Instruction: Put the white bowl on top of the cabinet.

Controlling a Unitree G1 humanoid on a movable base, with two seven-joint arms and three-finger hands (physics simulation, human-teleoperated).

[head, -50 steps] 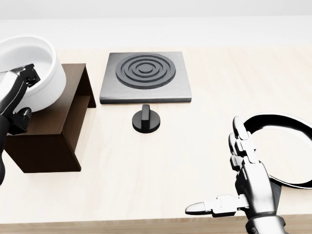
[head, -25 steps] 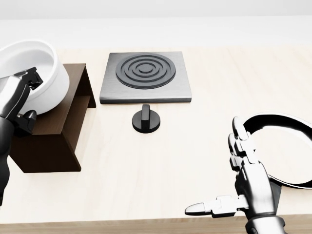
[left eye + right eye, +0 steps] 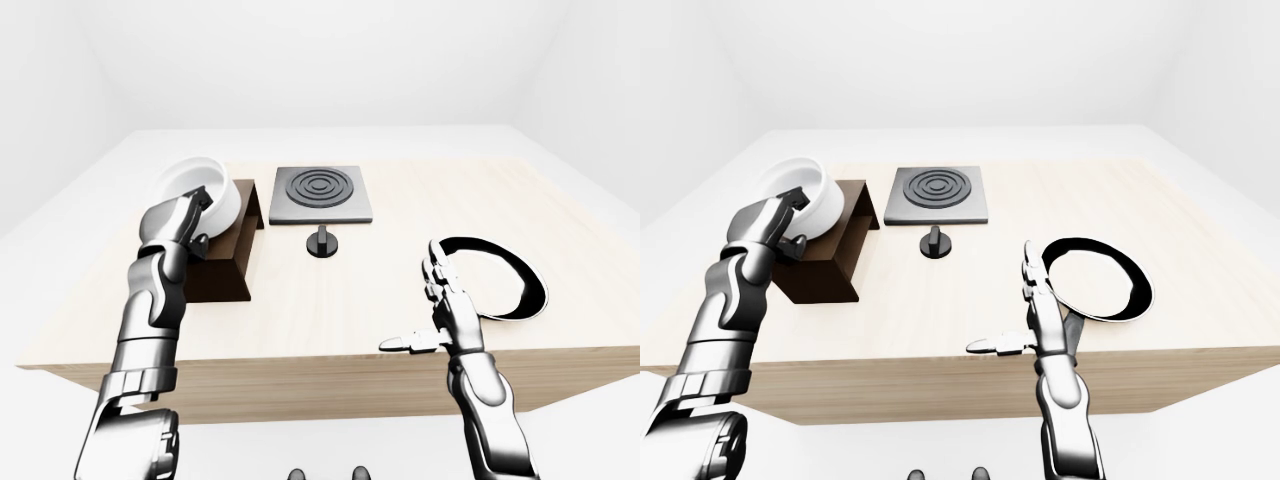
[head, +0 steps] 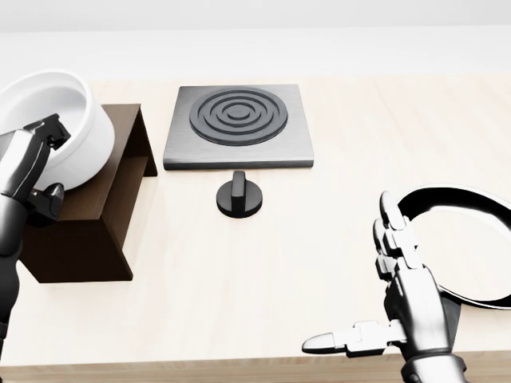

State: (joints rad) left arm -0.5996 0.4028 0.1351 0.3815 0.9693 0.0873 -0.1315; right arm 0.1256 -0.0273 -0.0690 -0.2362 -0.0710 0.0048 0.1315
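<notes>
Bright, even, diffuse illumination from above; the white surroundings wash out to near-uniform tone, with walls barely separable from the floor. Shadows are soft and faint: a slight dark contact shadow rings the small black round knob (image 4: 239, 196) on the pale wooden tabletop (image 4: 263, 263). The glossy metallic right hand (image 4: 403, 299) shows bright specular streaks. All views are sharp edge to edge, without blur; the eye views show wide-angle perspective stretch.
</notes>
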